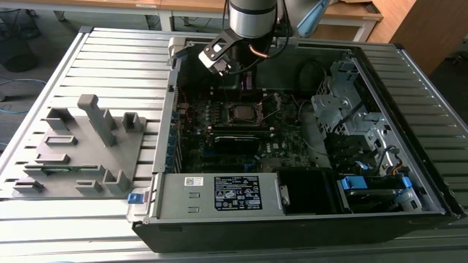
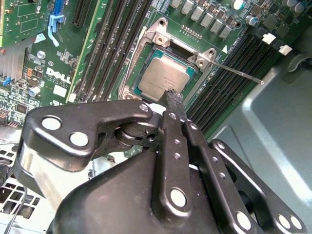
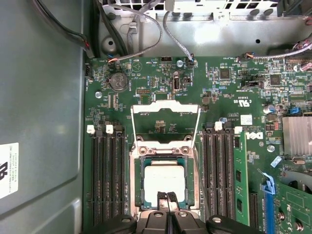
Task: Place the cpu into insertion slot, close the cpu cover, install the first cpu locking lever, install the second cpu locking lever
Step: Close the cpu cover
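The cpu lies flat inside the insertion slot, so I judge the placing as done and the closing of the cpu cover as the step in hand. The cover is folded back and open, at the edge of the slot that is far from the claw, and the green board shows through its window. The claw is clenched, its two fingertips pressed one against the other with nothing between them. It hangs just over the cpu's edge opposite to the hinge; whether it touches the chip I cannot tell. In the exterior view the computer case rests on the slatted counter. To do this step well, I think the clenched tip should work as a pushing finger. It should meet the cover on its metal frame, not through the window, and bring it over slowly until it sits flat on the rim. It must not drag across the chip, because a shifted cpu could harm the contacts. The thin locking lever stands out sideways and the long memory slots are close on both sides, so the path should keep clear of them.
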Motion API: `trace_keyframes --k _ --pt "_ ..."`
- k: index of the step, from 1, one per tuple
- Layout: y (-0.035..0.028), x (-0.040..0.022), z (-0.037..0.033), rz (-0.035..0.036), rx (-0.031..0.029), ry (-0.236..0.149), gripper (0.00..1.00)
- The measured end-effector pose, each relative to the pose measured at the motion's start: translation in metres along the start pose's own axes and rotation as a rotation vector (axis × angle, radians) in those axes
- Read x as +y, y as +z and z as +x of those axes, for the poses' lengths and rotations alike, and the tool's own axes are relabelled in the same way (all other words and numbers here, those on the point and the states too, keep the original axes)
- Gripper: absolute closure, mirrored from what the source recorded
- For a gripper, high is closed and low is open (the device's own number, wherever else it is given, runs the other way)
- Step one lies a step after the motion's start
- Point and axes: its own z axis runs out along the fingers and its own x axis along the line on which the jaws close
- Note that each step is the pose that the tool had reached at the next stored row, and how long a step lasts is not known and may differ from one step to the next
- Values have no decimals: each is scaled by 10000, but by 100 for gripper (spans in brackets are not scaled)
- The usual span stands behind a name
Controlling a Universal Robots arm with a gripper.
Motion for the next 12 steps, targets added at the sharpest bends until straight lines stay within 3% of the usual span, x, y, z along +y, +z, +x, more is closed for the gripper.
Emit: trace_keyframes --k 12 --pt "-93 6 2 0 0 0 89"
